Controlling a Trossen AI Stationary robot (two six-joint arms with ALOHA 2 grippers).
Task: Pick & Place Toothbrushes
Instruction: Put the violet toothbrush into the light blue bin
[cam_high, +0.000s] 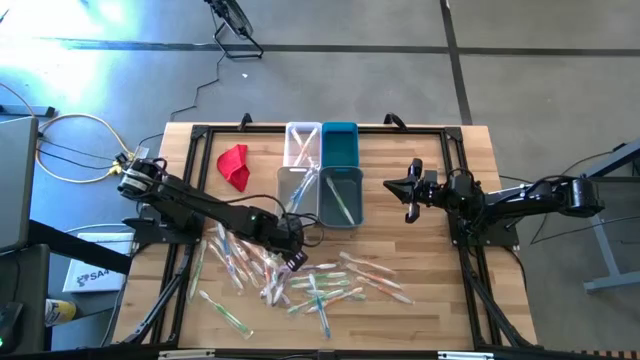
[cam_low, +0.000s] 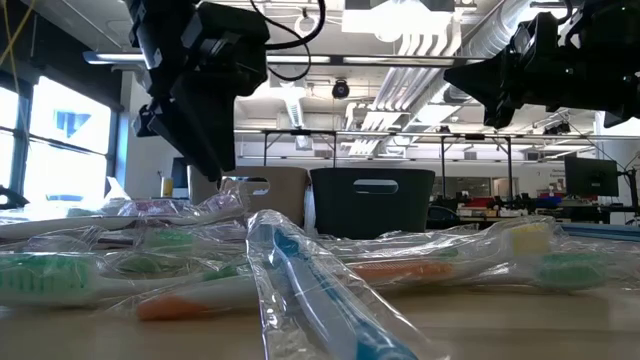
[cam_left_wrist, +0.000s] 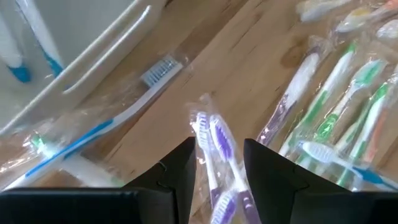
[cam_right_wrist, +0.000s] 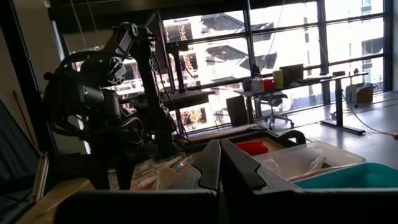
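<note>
Next brush: a purple-handled toothbrush (cam_left_wrist: 217, 155) in clear wrap sits below the left claw (cam_high: 293, 250) fingers, which are part open – next, I judge, for carrying to a bin.
Remaining toothbrushes (cam_high: 320, 285): scattered in a loose heap on the worktop (cam_high: 430, 300) in front of the bins; the pile lies just beside the left claw, so each pick is a short reach.
Bins (cam_high: 320, 170): four small ones grouped at the worktop's middle, some already holding brushes – probably sorting targets.
Red cloth (cam_high: 235, 165): beside the bins, apart from the heap.
Right claw (cam_high: 412, 190): fingers together, empty, parked beside the bins, waiting clear of the left arm's path.
</note>
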